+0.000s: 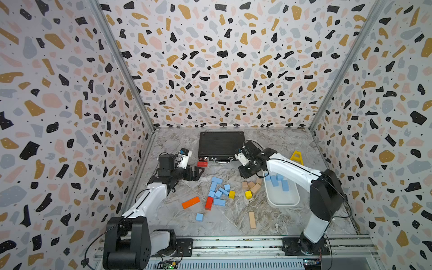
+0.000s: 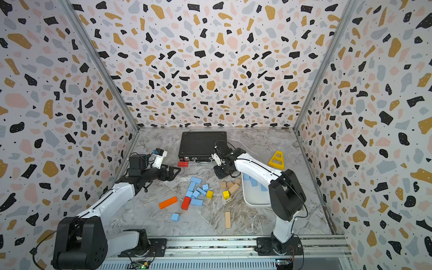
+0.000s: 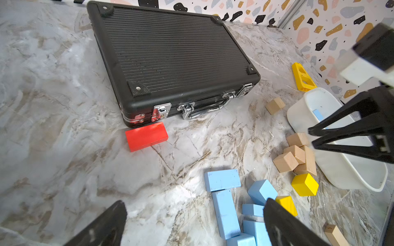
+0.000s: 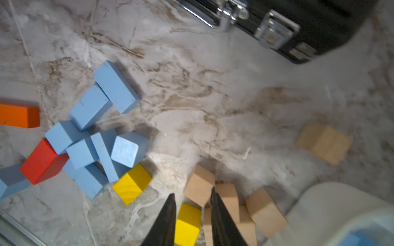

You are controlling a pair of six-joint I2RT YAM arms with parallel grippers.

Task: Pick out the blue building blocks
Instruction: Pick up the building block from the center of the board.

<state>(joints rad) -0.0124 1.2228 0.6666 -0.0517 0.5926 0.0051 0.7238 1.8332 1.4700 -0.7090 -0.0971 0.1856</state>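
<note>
Several blue building blocks (image 1: 218,190) lie in a loose cluster mid-table, seen in both top views (image 2: 196,191) and both wrist views (image 3: 226,213) (image 4: 102,136). One blue cube (image 1: 199,217) sits alone nearer the front. More blue blocks (image 1: 278,182) lie in the white tray (image 1: 284,203). My right gripper (image 1: 244,174) (image 4: 191,192) hovers above the tan blocks beside the tray's far end, its jaws a narrow gap apart and holding nothing. My left gripper (image 1: 199,171) (image 3: 195,223) hangs wide open and empty, above the table behind and to the left of the cluster.
A black case (image 1: 221,145) lies at the back with a red block (image 1: 202,164) in front of it. A yellow triangular piece (image 1: 297,157) stands back right. Orange bar (image 1: 191,202), red block (image 1: 209,203), two yellow cubes (image 1: 231,194) and tan blocks (image 1: 252,185) surround the cluster.
</note>
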